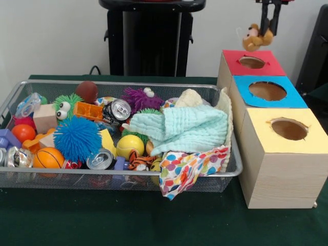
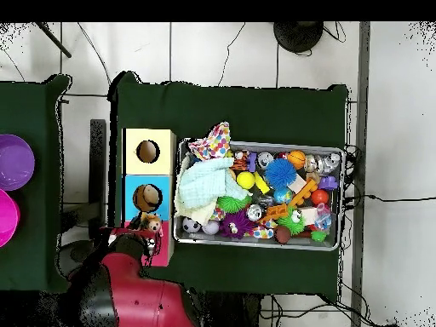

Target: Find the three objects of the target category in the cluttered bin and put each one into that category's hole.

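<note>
**Item held over the red box: one plush monkey**

- Black two-fingered gripper: hangs from the picture's top at about one o'clock in the front view, fingers pinched on a small brown-and-tan plush monkey, which dangles clear of everything.
- Round hole with the red-painted square surround: directly below the toy, at its six o'clock. The hold looks chosen so that a release drops the monkey straight in.
- Neighbouring pale wooden boxes: blue-surrounded hole, then yellow-surrounded hole, in a row.
- Wide, shallow silver wire-mesh bin: at nine o'clock from the boxes, on the green cloth. Contents heaped: mint-green knitted cloth, polka-dot fabric spilling over the rim, blue spiky ball, drink cans, small balls.
- Judgement: soft toys appear to be the target category; the tiger-striped plush is a likely candidate.
</note>
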Tool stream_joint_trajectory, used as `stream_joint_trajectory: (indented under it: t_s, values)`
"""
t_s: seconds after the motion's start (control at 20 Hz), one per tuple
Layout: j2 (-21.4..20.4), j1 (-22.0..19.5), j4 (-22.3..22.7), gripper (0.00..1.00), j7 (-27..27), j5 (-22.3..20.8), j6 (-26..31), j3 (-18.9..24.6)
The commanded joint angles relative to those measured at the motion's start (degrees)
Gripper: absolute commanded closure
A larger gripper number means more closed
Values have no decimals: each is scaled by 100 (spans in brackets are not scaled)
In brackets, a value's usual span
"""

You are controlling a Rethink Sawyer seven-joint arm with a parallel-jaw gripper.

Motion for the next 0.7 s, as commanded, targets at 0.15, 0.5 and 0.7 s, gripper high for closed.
stream_joint_trajectory:
  t_s: [0.15,0.5,0.7]
  values:
    - [507,-145,837,100,2084,200,-1018,747]
    - [673,-343,944,100,2183,-82,-1373,876]
    - [632,-278,1002,100,2195,-2,-1270,883]
